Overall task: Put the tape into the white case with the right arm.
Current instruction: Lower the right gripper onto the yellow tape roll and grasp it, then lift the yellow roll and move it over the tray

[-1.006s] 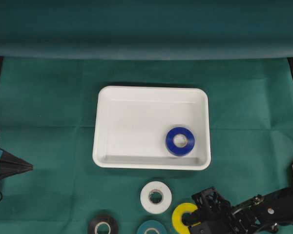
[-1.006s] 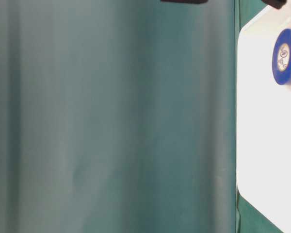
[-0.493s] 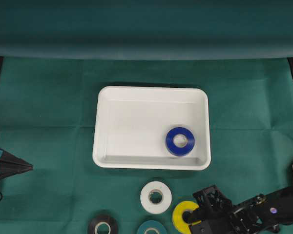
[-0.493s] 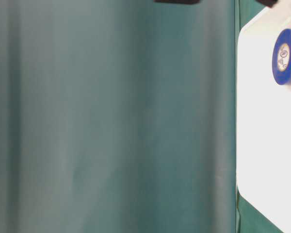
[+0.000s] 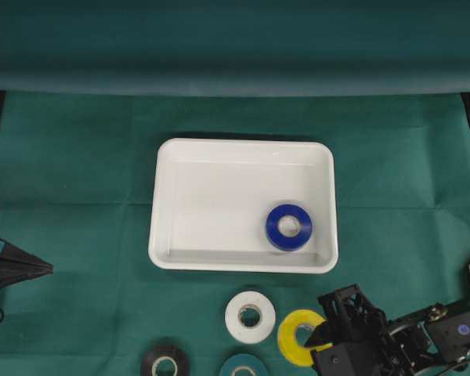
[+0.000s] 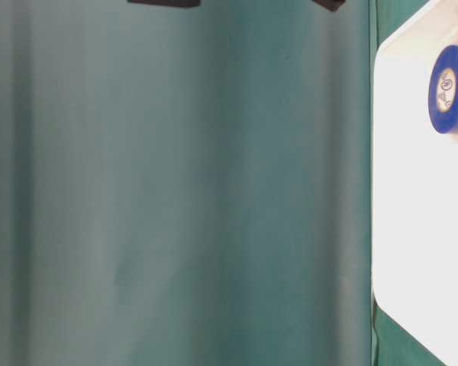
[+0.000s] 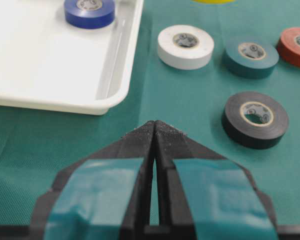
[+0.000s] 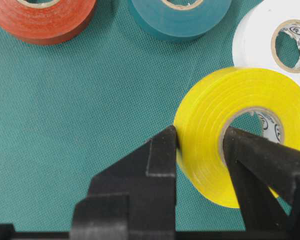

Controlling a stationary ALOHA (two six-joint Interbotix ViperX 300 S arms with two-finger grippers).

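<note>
Between the right end effector fingers sits the yellow tape, pinched through its wall.

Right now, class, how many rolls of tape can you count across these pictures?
6. Blue roll lies in the white tray. Yellow roll is pinched by the right gripper. White, teal, black and red lie on the cloth. Others may be hidden.

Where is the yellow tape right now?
In the overhead view the yellow tape sits low and right of centre, just right of the white tape and below the case, pinched through its wall by the right end effector.
</note>
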